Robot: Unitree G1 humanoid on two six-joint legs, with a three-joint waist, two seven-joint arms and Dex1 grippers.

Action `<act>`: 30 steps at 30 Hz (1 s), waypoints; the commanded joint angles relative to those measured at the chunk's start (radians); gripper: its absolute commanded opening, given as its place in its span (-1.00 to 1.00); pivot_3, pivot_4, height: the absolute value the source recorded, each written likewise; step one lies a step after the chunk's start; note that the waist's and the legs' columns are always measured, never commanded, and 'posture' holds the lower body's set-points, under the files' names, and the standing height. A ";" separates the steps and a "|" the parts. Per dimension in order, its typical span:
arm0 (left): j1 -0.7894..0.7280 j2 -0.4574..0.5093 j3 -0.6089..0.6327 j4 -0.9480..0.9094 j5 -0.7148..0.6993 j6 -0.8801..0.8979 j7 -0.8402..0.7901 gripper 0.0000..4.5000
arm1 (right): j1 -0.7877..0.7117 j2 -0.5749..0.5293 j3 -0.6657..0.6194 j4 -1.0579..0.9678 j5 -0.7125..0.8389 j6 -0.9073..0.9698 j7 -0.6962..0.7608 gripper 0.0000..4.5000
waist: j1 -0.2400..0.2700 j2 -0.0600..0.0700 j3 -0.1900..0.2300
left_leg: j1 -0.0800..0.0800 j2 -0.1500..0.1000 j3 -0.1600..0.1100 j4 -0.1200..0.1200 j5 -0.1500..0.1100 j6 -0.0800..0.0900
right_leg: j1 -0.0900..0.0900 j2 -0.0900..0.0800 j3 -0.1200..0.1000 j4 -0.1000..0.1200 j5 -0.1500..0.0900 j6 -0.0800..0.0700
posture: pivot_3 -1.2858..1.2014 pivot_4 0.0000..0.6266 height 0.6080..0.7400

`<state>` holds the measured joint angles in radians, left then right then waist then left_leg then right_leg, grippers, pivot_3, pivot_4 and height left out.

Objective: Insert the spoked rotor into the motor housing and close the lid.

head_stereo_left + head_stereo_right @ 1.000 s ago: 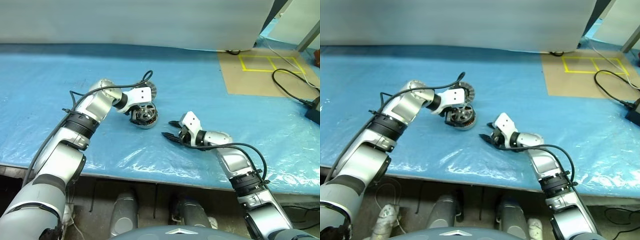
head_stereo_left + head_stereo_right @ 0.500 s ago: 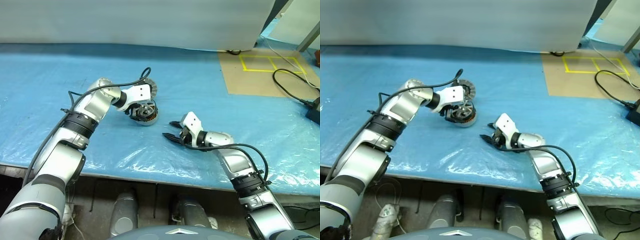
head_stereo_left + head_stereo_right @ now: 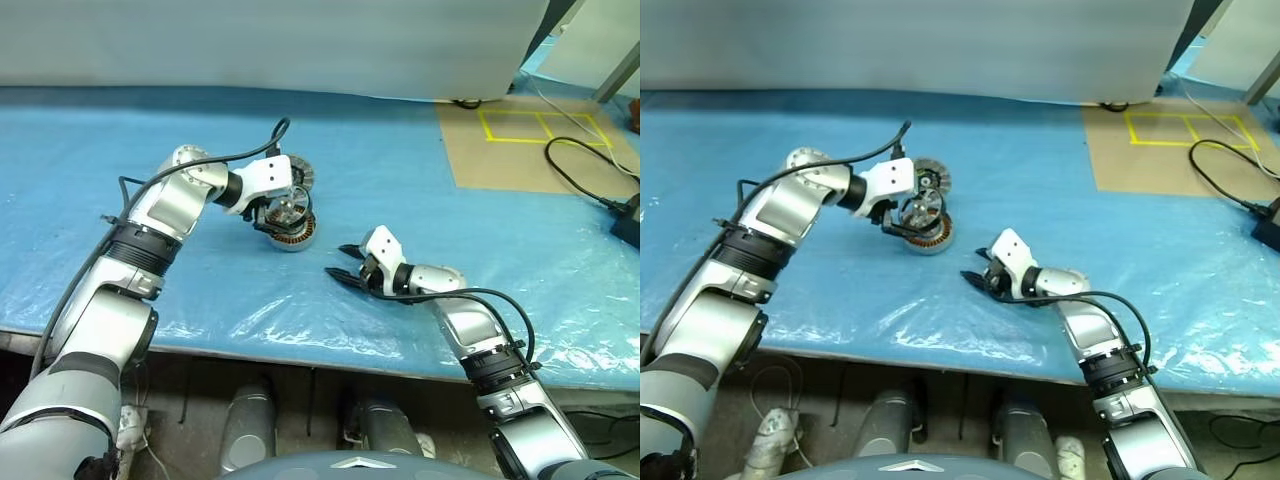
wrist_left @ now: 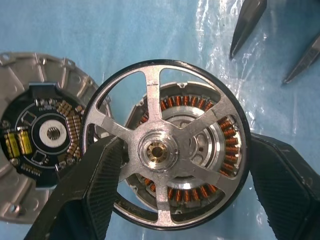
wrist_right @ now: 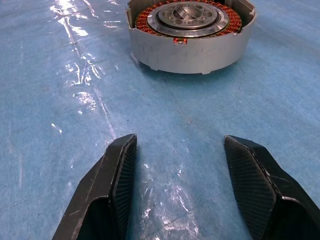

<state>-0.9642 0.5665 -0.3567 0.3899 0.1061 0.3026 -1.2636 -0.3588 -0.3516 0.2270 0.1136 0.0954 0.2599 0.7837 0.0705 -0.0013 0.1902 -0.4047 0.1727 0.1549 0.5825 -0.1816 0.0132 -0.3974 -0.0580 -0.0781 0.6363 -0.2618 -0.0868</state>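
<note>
Left fingers (image 4: 95,185) grip the spoked rotor (image 4: 162,150) directly above the motor housing (image 5: 192,35); right fingers (image 5: 120,165) open

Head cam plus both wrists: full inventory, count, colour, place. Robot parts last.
spoked rotor: 1, dark rim with silver spokes, held between the left gripper's fingers above the motor housing
motor housing: 1, silver with copper-brown windings, on the blue sheet, open on top
lid: 1, silver-grey with a black circuit board facing up, flat on the sheet beside the housing
blue sheet: 1, blue, covering the table
cardboard panel: 1, brown with yellow tape squares, far right on the table
cable: 1, black, across the cardboard panel
left gripper: 1, black fingers, shut on the rotor's rim
right gripper: 1, black fingers, open, empty, low over the sheet, pointing at the housing
</note>
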 commanded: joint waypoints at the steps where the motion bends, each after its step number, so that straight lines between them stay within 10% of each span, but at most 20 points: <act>1: 0.012 0.028 0.015 -0.026 0.003 -0.021 0.004 0.62 | -0.015 0.003 0.005 -0.019 -0.002 -0.009 0.003 0.29 | 0.000 0.000 0.000 | 0.000 0.000 0.000 0.000 0.000 0.000 | 0.000 0.000 0.000 0.000 0.000 0.000 | 0.03 -0.52 1.00; 30: 0.059 -0.020 0.031 -0.040 -0.024 0.013 0.077 0.62 | 0.008 -0.019 0.009 -0.101 0.009 0.043 0.003 0.29 | 0.000 0.000 0.000 | 0.000 0.000 0.000 0.000 0.002 -0.003 | 0.000 0.000 0.000 0.000 0.000 0.000 | 0.03 -0.52 1.00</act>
<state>-0.8870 0.5449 -0.3266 0.3518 0.0713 0.3269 -1.1970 -0.3553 -0.3682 0.2387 0.0605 0.0958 0.2999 0.7887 0.0707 -0.0012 0.1902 -0.4048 0.1726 0.1549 0.5827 -0.1799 0.0105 -0.3974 -0.0580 -0.0781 0.6363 -0.2616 -0.0866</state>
